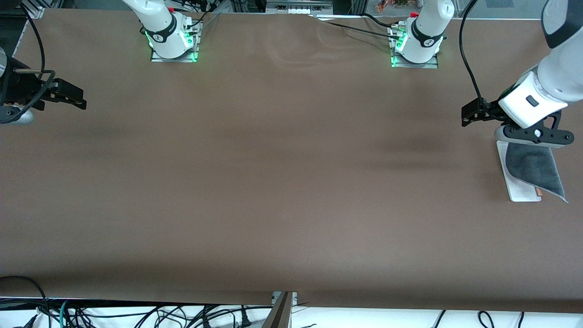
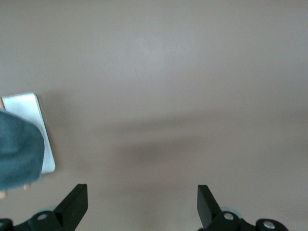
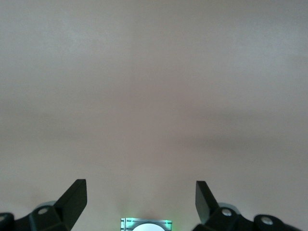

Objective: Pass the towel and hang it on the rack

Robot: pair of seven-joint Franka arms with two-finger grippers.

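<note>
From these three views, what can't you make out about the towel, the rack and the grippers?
- Rack rods: front view, covered by the towel; one brown tip shows.
- Rack's upper end: hidden under the left gripper.
- Towel tag: not visible.
- Right gripper: its arm is cut by the frame edge.

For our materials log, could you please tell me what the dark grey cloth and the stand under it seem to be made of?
The small dark grey fluffy towel looks like soft pile fabric, perhaps microfibre: matte, fuzzy surface, draped limply with a thin paler hem. The rack's flat white rectangular base looks like smooth plastic or painted board, faintly glossy in the left wrist view. A brown rod tip peeking out suggests wood.
</note>
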